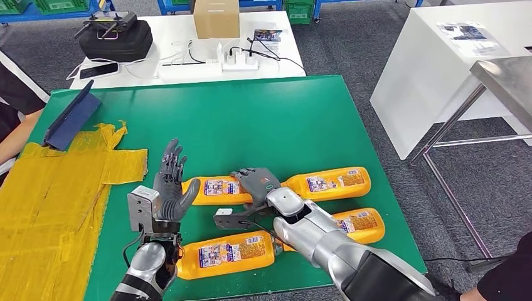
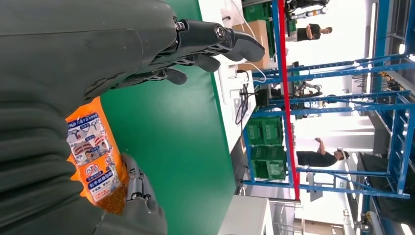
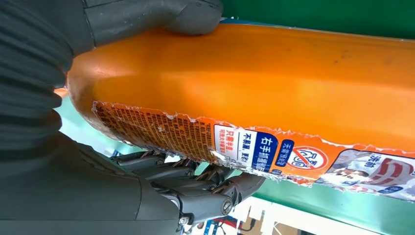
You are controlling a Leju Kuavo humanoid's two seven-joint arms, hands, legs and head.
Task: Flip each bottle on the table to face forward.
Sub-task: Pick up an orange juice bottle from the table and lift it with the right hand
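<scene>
Several orange bottles with printed labels lie on their sides on the green table (image 1: 270,119). My right hand (image 1: 256,183) grips the right end of the upper left bottle (image 1: 216,188); in the right wrist view the thumb (image 3: 161,17) lies over this bottle (image 3: 274,78) and the fingers (image 3: 195,188) curl under it. My left hand (image 1: 170,185) stands upright at that bottle's left end, fingers (image 2: 215,41) spread and holding nothing, with the bottle (image 2: 93,161) close by the palm. The other bottles lie at upper right (image 1: 329,182), lower right (image 1: 362,224) and lower left (image 1: 229,254).
A crumpled yellow sheet (image 1: 50,200) covers the table's left side, with a dark blue folder (image 1: 72,119) at its far end. Behind stands a white table (image 1: 188,69) with a cardboard box (image 1: 216,17), a black case (image 1: 116,37) and cables. A person's arm (image 1: 12,135) is at the left edge.
</scene>
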